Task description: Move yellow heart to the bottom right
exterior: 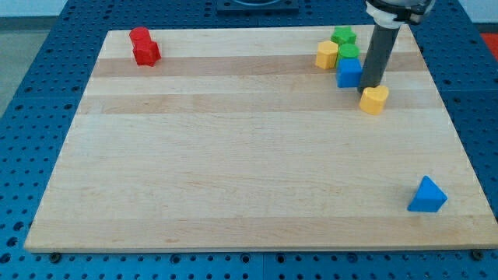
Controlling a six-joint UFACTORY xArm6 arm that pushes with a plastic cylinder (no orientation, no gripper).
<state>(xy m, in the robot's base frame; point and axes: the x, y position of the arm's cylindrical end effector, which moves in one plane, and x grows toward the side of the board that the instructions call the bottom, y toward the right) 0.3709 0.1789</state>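
The yellow heart (374, 99) lies on the wooden board (233, 155) at the view's upper right. My tip (368, 86) stands just above and left of it, touching or almost touching its top edge. A blue block (349, 72) sits right beside the rod on its left. Above it are a green block (348, 52), another green block (343, 36) and a yellow block (327, 55). A blue triangle (427, 195) lies at the view's bottom right.
Two red blocks (144, 47) sit together at the view's top left of the board. The board lies on a blue perforated table (39, 117). The board's right edge runs close to the blue triangle.
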